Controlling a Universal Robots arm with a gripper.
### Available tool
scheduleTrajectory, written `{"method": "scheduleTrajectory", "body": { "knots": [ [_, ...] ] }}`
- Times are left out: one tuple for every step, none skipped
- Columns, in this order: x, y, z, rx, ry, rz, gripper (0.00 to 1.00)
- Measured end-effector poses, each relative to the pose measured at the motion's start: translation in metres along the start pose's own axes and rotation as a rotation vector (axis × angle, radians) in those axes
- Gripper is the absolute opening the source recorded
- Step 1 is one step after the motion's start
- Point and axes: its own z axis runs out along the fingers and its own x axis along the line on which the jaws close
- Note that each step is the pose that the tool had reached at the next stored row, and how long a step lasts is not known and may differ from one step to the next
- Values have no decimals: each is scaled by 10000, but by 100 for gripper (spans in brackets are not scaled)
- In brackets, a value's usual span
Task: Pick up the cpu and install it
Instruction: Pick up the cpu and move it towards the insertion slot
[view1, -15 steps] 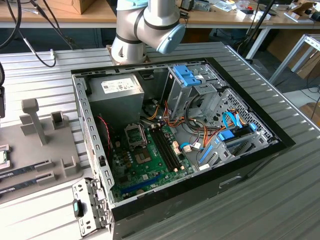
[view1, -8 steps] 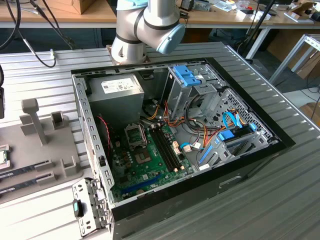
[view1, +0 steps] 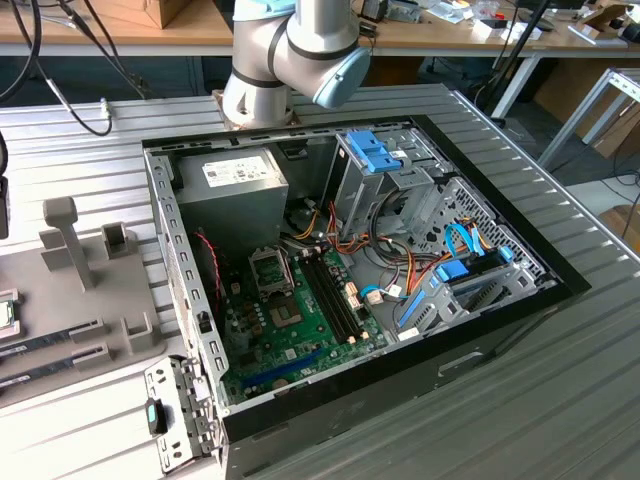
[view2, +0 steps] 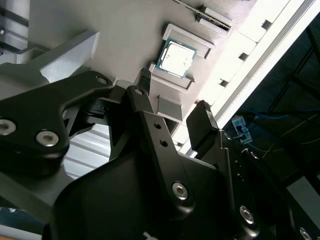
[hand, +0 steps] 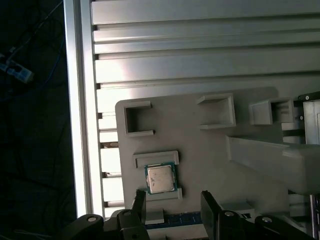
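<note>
The cpu (hand: 160, 178), a small silvery square chip with a green rim, lies flat in a recess of the grey holder plate (hand: 200, 150). It also shows in the second wrist view (view2: 176, 58) and at the exterior view's left edge (view1: 7, 312). My gripper (hand: 175, 205) hovers above the plate just beside the chip, open, its two black fingers apart with nothing between them. In the second wrist view the gripper (view2: 172, 102) stands a short way off the chip. The silvery socket frame (view1: 270, 270) sits on the green motherboard inside the open computer case (view1: 500, 330).
The holder plate (view1: 110, 345) carries upright grey posts (view1: 65, 240) and long memory sticks (view1: 50, 340). The arm's base (view1: 290, 60) stands behind the case. Cables, drive cages and a power supply (view1: 230, 195) crowd the case around the motherboard.
</note>
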Motion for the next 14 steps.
{"method": "scheduleTrajectory", "body": {
  "knots": [
    [6,0,3,1,1,1,56],
    [9,-1,5,1,1,0,56],
    [12,-1,8,0,1,-1,56],
    [15,-1,11,1,1,-1,56],
    [17,-1,13,1,2,-1,56],
    [17,-2,15,2,4,-1,56],
    [18,-2,19,1,2,-1,56],
    [18,-1,21,2,3,-5,56],
    [18,-1,25,2,2,-13,56],
    [18,-1,27,2,2,-20,56],
    [18,-2,31,3,2,-30,56],
    [18,-2,34,3,2,-33,56],
    [18,-2,37,3,2,-34,56],
    [18,-2,41,3,2,-35,56]
  ]
}}
